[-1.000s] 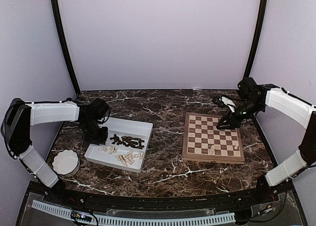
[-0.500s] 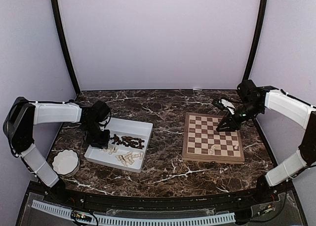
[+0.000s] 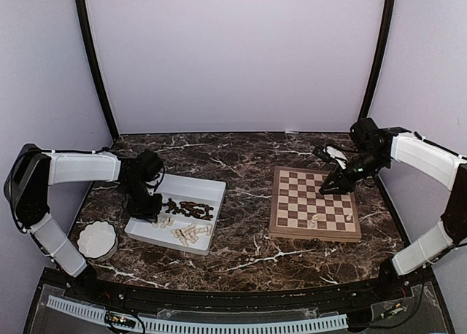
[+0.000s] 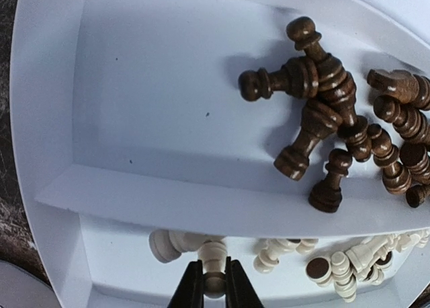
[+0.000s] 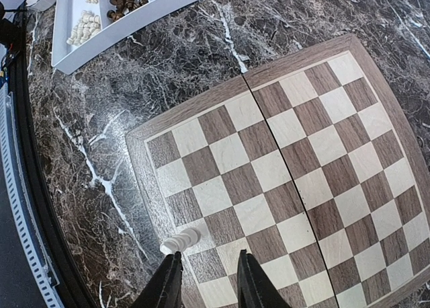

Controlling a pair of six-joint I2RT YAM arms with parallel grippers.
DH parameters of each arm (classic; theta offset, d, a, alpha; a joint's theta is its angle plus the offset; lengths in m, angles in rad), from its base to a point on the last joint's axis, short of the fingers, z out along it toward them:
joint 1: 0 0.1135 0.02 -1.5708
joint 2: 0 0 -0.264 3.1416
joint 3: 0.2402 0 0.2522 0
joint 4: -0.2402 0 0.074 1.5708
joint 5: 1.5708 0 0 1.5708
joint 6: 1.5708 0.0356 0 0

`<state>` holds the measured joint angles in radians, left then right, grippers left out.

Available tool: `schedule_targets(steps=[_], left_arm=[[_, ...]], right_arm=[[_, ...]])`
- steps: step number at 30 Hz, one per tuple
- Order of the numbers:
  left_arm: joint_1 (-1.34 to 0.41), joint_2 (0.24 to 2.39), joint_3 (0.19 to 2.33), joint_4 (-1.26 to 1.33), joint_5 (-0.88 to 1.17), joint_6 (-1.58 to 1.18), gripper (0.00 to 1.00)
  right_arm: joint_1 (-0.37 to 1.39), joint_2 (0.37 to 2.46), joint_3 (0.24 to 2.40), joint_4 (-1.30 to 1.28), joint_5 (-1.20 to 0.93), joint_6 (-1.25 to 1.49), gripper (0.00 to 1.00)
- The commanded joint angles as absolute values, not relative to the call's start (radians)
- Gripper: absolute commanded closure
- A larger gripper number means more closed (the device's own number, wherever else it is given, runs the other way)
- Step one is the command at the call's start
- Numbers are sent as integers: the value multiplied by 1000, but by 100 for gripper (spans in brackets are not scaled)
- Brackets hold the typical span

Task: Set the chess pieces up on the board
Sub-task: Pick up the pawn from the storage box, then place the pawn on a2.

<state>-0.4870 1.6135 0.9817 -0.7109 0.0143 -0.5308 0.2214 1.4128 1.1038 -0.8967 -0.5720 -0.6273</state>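
Our left gripper pinches a pale piece in the tray, our right gripper gapes empty; the board carries only two.

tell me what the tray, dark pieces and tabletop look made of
Tray: probably plastic, smooth matte white, moulded rounded edges. Dark pieces: likely turned wood, glossy brown with highlights. Tabletop: marble or a marble-look laminate, brown with white veins; cannot tell which.
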Motion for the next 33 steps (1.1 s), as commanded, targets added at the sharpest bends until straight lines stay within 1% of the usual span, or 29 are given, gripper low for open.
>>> schedule_targets(steps=[1,4,8,14,18,23,27,33], left_arm=[[-522,1542,1048,-849,12,-530,90],[-569,1510,1130,-904,24,-531,91],[-664,1563,1350,-910,68,-503,92],[-827,1786,1678,-873,122,-407,92],[-894,1956,1874,-861,148,-345,93],[-945,2153,2085,-827,183,-308,93],[-970,2265,2202,-815,202,-307,93],[-988,2368,2261,-783,246,-329,93]], right_arm=[[219,1419,1118,-888,-576,-638,70],[219,1417,1114,-891,-569,-640,71],[220,1413,1102,-879,-567,-628,71],[170,1381,1077,-836,-573,-557,72],[84,1362,1050,-792,-569,-499,73],[-29,1315,957,-661,-557,-392,72],[-43,1277,903,-597,-517,-375,72],[-44,1279,884,-583,-538,-377,71]])
